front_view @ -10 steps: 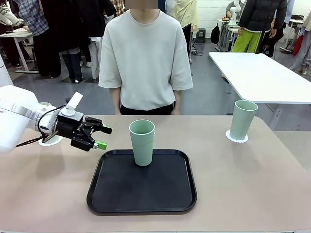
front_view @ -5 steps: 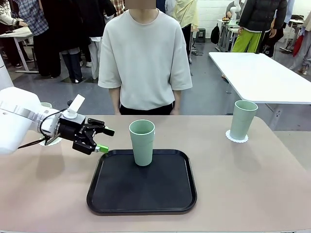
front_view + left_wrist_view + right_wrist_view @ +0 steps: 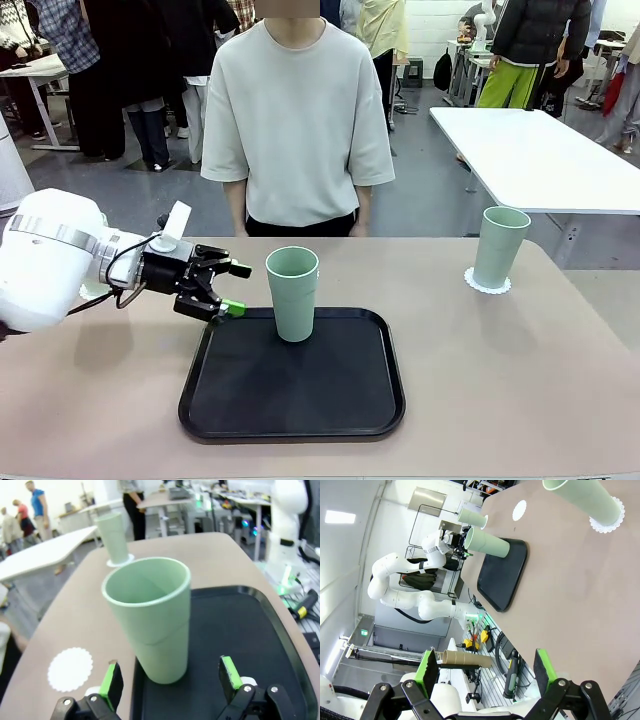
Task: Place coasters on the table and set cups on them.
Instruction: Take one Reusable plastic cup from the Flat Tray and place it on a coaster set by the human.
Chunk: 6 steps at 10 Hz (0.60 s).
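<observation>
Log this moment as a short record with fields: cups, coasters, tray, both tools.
cup on tray: upright cup on the black tray, near its far edge
cup at right: cup standing on a coaster on the table
bare coaster: empty coaster on the table beside the tray
left tool: left tool open, beside the tray cup, holding nothing
right tool: right tool open, empty, away from the cups
</observation>
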{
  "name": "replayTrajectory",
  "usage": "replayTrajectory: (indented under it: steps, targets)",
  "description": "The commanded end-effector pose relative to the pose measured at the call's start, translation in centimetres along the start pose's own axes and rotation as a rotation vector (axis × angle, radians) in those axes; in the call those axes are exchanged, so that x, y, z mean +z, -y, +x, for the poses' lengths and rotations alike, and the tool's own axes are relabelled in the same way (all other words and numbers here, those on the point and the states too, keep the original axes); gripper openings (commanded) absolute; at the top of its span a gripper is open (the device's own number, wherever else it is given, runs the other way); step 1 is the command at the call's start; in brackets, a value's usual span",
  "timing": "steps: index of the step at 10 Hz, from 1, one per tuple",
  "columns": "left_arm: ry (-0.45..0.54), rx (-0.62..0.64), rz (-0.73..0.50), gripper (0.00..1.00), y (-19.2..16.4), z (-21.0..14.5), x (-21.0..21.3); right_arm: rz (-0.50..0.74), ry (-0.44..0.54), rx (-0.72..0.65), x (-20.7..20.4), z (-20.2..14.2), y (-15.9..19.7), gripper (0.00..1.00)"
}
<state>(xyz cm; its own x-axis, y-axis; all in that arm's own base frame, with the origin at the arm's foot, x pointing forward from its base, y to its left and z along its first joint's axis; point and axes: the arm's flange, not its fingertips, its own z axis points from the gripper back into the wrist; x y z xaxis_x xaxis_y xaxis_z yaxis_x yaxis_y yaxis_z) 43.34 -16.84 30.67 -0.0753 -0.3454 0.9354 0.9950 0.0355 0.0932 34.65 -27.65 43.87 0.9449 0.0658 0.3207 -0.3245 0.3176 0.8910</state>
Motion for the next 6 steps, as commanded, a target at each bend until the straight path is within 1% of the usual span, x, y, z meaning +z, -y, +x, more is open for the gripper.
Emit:
replayTrajectory:
  steps: [1,6]
  targets:
    - [0.028,-0.005,0.041,1.0,-1.3,-0.7,-1.7,0.004,0.011,-0.008,-0.2,-0.1,-0.2,1.0]
    - [0.033,0.064,-0.051,1.0,-3.8,-2.3,-3.9,0.004,0.011,-0.008,-0.2,-0.1,-0.2,1.0]
